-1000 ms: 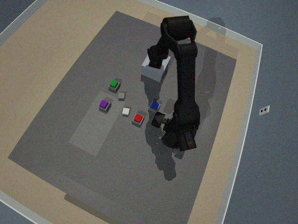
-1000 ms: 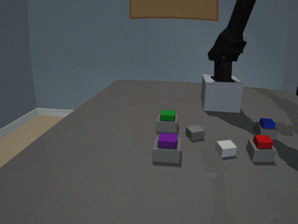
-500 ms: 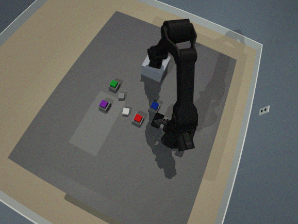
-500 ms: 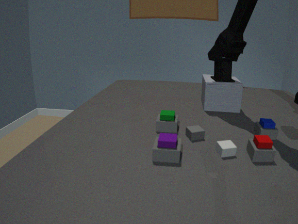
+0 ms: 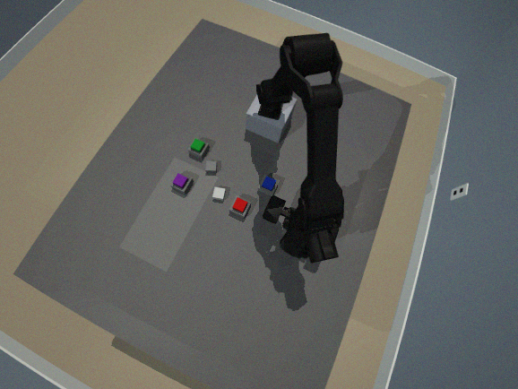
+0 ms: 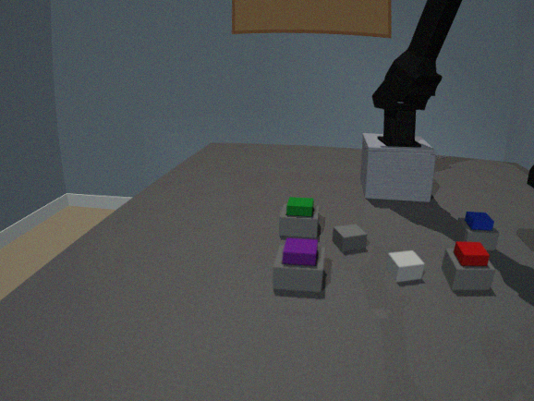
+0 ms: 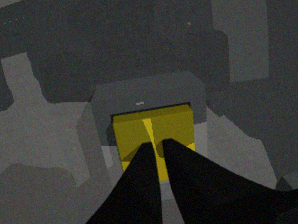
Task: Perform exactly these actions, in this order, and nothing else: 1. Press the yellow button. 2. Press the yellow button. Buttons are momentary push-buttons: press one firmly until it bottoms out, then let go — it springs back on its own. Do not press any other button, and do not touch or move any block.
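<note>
Evidently a press was in hand: the gripper point(image 7: 158, 145), fingers pressed together and empty, bore on the yellow button point(image 7: 154, 137) toward the counter's right part. Which press, I couldn't tell; next it needed bottoming out, then release.

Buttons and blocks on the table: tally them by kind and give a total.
Buttons: 5: green, purple, red, blue, yellow
Blocks: 2: grey, white
Total: 7
</note>
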{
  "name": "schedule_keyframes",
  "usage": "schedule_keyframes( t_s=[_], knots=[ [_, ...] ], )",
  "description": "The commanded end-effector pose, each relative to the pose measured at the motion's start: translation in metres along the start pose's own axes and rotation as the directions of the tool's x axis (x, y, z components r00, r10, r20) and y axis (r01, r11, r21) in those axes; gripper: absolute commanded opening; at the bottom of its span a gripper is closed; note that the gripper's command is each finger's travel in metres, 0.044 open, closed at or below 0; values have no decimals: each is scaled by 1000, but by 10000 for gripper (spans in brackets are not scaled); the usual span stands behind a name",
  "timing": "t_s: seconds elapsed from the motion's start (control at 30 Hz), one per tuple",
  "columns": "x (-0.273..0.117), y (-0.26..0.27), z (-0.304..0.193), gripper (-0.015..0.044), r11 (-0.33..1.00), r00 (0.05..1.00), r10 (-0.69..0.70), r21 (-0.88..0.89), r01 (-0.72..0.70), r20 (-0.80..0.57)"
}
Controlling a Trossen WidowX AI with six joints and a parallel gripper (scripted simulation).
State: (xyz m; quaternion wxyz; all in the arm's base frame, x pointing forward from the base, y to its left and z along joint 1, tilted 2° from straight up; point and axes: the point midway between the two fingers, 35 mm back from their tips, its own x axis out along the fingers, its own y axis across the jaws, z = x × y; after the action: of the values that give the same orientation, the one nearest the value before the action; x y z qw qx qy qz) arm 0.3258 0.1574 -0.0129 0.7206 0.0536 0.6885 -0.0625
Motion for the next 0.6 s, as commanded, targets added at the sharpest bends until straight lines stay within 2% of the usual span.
schedule_keyframes(
  t_s=[0.0,0.13,0.33,0.4,0.57],
  knots=[
    [1,0,-1,20,1000,1000,2,3,-2,-4],
    [-31,0,0,20,1000,1000,2,3,-2,-4],
    [-31,0,0,20,1000,1000,2,3,-2,-4],
    [-40,0,-7,72,1000,1000,2,3,-2,-4],
    [-91,-6,-49,204,1000,1000,2,3,-2,-7]
  ],
)
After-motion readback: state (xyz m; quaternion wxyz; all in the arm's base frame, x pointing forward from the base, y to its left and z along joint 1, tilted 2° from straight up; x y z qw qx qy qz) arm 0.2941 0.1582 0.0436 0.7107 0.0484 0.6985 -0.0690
